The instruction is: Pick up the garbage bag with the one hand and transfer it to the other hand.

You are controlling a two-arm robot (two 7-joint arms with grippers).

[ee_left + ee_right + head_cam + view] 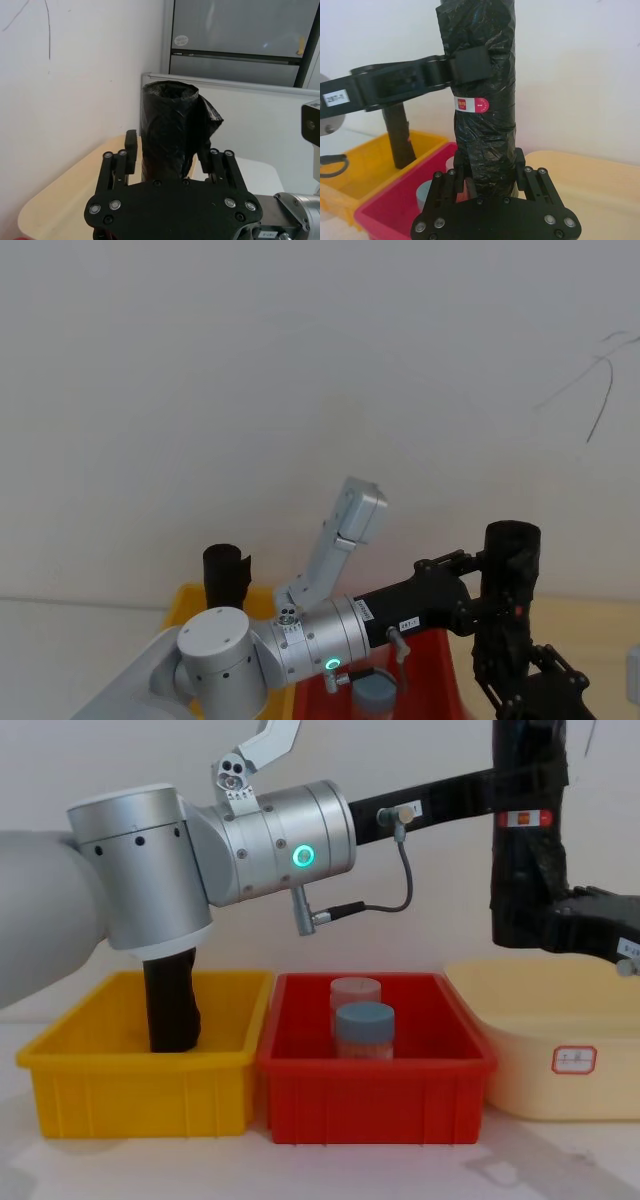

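We see the garbage bag (525, 840) upright in mid-air above the cream tub (520, 1020), our left hand (167, 152) open around its upper part and our right hand (487, 170) gripping its lower end.

- The garbage bag (482, 75) is showing crinkled, glossy black, with a red-and-white label (472, 104) banding it.
- The left gripper (168, 149) is showing black, its arm (280, 830) silver, and a ring light (301, 855) is glowing green.
- The right gripper (490, 167) is showing matte black.
- The left bin (140, 1095) is showing yellow, the middle bin (375, 1095) red, the right tub (530, 1050) pale cream.
- The roll (172, 1005) in the left bin is showing plain black.
- The near jar's lid (364, 1016) is looking grey-blue.
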